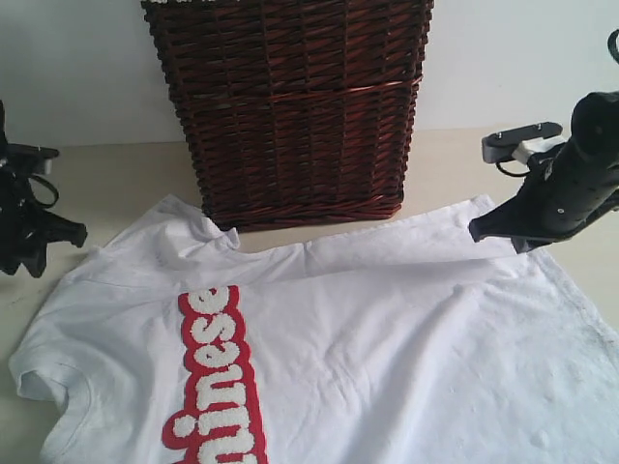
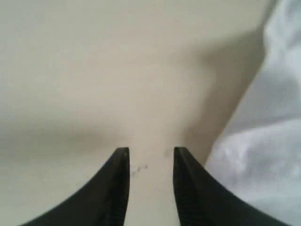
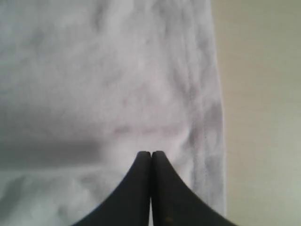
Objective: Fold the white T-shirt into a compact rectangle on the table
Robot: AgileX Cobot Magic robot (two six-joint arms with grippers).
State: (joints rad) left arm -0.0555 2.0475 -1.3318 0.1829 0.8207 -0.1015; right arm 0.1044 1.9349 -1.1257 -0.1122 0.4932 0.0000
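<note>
Hovering over the white T-shirt (image 3: 94, 70), the right gripper (image 3: 151, 154) is showing closed jaws; the left gripper (image 2: 150, 157) is hanging narrowly open, empty, above the table (image 2: 94, 70).

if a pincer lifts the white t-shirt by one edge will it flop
Probably floppy: the white T-shirt lies in soft wrinkles near the basket. Thin cloth, so likely light. Pushed on the smooth table, it would probably bunch rather than slide whole.
</note>
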